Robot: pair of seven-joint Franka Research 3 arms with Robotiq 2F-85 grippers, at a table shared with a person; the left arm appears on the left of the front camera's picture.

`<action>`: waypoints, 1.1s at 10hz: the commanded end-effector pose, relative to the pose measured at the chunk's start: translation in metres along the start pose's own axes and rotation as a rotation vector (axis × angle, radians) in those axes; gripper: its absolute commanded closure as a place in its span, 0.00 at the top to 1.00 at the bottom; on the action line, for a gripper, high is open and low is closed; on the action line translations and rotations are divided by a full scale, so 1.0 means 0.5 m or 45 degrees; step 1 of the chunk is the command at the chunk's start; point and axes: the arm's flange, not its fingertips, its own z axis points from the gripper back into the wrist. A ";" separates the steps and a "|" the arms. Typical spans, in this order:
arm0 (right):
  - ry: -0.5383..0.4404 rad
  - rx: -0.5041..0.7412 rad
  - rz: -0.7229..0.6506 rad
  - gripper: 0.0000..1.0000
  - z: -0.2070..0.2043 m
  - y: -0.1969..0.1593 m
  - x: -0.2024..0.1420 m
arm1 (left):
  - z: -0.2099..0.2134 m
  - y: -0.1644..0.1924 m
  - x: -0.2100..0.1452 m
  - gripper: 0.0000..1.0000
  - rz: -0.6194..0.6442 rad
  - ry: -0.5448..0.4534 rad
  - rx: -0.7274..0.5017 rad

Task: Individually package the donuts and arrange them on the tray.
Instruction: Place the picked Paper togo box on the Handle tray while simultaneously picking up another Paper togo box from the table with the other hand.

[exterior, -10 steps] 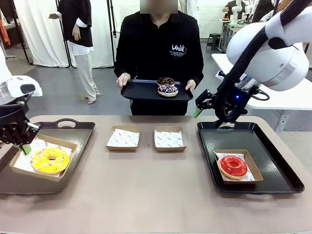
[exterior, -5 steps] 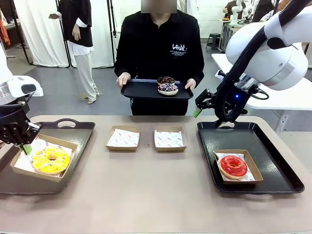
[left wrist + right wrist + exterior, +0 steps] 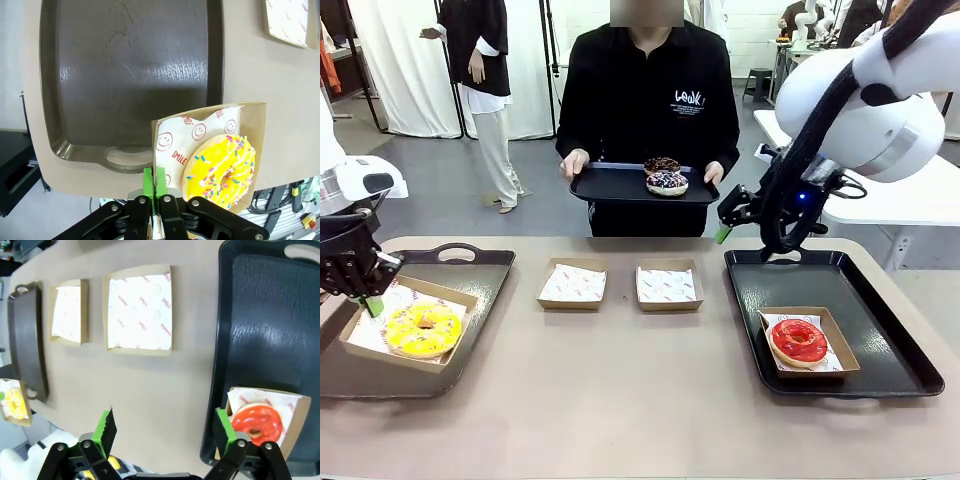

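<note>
Front: left fingers point(image 3: 370, 302) clamped on the yellow donut point(image 3: 423, 330)'s box point(image 3: 455, 352) at the left tray point(image 3: 480, 270). Right fingers point(image 3: 724, 232) gape empty above the right tray point(image 3: 880, 340).
Left wrist: fingers pinch the box rim.
Right wrist: red donut point(image 3: 257, 422) sits boxed on its tray.

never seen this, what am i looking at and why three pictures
Two robot arms with pincer grippers share a table with a person. The wide picture looks across from the robot's side; the other two are wrist cameras looking along the fingers. The left gripper is shut on the edge of a box holding a yellow donut. The right gripper hangs open. A red donut sits boxed on the right tray; two empty boxes lie mid-table. The person holds a tray with two more donuts.
</note>
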 end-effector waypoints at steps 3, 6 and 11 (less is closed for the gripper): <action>0.088 -0.263 0.034 1.00 -0.030 0.099 0.116 | -0.056 0.065 -0.009 0.01 0.031 -0.016 -0.015; 0.112 -0.356 -0.001 1.00 -0.091 0.157 0.191 | -0.083 0.100 -0.012 0.01 0.000 -0.038 -0.021; 0.075 -0.365 -0.060 1.00 -0.196 0.146 0.201 | -0.163 0.144 -0.018 0.01 -0.018 -0.014 -0.017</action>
